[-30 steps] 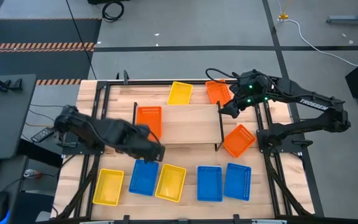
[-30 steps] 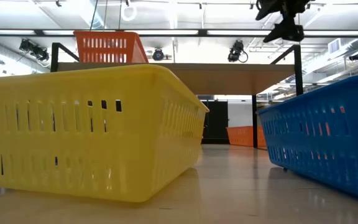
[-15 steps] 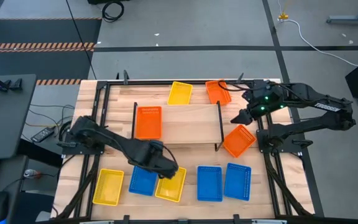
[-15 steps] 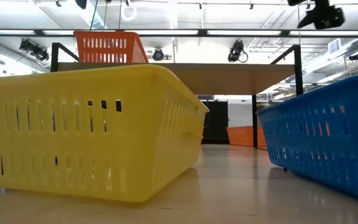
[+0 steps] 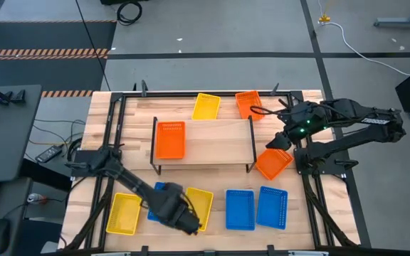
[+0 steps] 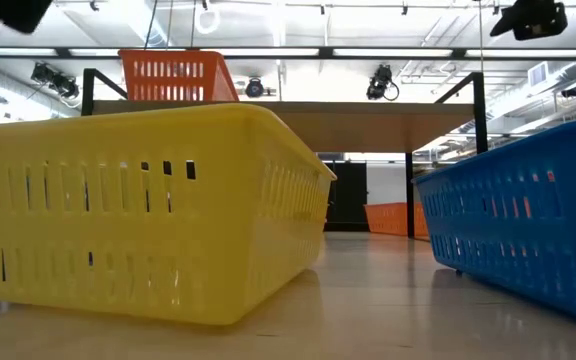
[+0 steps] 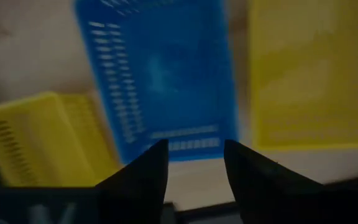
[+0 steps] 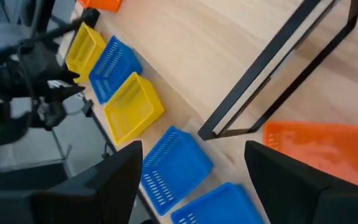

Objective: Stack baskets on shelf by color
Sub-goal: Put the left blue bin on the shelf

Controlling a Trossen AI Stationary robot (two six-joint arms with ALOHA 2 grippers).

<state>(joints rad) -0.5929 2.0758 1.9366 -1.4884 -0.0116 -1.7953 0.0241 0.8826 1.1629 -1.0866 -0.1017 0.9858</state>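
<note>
Left gripper (image 5: 188,222) over the front row, fingers spread, holding nothing

Right under it sit a blue basket (image 5: 164,201) and a yellow basket (image 5: 196,208) side by side. Right gripper (image 5: 272,141) is spread too, with an orange basket (image 5: 274,161) just in front of it, beside the shelf (image 5: 212,139).

I see three orange baskets: one on the light-wood shelf (image 5: 216,139), an orange basket (image 5: 170,139), another (image 5: 248,104) far back, a third (image 5: 273,161) beside the shelf's black legs. Blue baskets (image 5: 240,209) and yellow baskets (image 5: 124,213) show slotted mesh walls on the pale wooden tabletop (image 5: 137,114).
</note>
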